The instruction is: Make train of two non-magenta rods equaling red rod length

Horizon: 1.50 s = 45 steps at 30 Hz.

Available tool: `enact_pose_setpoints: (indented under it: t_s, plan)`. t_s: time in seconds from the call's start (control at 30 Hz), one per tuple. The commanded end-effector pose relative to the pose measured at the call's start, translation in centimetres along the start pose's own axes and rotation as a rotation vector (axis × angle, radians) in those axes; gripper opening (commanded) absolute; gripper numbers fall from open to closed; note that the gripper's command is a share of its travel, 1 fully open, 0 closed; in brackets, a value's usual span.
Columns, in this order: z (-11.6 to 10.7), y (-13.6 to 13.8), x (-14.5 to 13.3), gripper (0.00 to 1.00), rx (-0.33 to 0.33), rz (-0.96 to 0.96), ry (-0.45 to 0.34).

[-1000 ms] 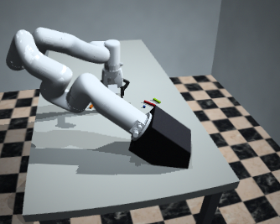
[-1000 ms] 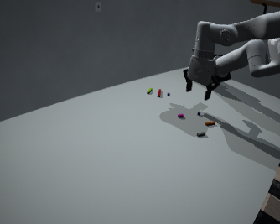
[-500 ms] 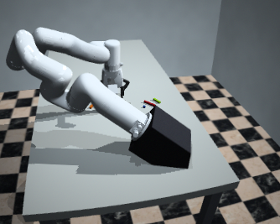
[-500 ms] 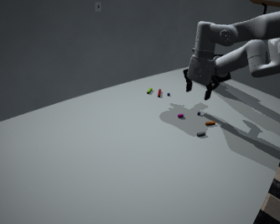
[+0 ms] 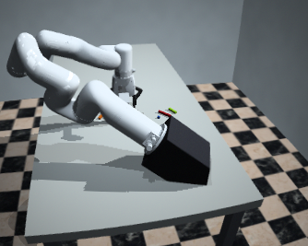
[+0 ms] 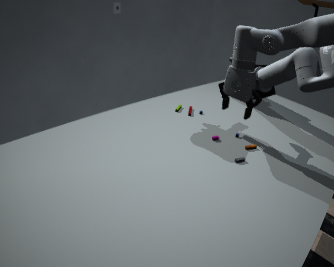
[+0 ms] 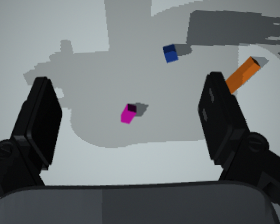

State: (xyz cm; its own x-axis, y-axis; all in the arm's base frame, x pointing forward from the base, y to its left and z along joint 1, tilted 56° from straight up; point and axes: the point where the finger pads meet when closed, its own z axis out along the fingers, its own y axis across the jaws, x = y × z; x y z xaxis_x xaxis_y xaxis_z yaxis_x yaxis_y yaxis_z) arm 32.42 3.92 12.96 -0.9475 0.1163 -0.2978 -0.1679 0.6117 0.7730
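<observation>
White arm (image 5: 105, 104), black end effector (image 6: 236, 107)

Grey table (image 5: 128, 204) in a grey-walled room.
Checkered tan-and-black floor (image 5: 285, 134) surrounds the table (one dark leg shows at the near corner); light throws soft shadows across the tabletop.

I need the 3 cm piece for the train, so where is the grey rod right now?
In the exterior view the grey rod lies on the table at the near end of the right-hand cluster, just in front of the orange rod, inside the arm's shadow.
</observation>
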Motion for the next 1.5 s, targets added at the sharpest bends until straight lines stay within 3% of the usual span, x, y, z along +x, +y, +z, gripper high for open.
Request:
enact_pose_setpoints:
  t_s: [0.0,0.13,0.3,0.37,0.43,0.5,1.47]
  plan:
    - [-0.1,0.1,-0.1,1.00,0.001,-0.001,-0.002]
    - [-0.1,4.4,-0.6,1.00,0.008,-0.001,0.000]
    - [-0.1,7.9,-0.6,1.00,0.007,-0.001,0.000]
    - [-0.1,7.9,-0.6,1.00,0.007,-0.001,0.000]
    - [-0.1,10.7,-0.3,1.00,0.002,-0.001,-0.002]
    - [-0.1,11.7,-0.1,1.00,-0.001,-0.001,-0.003]
    - [-0.1,11.8,-0.1,1.00,-0.001,-0.001,-0.003]
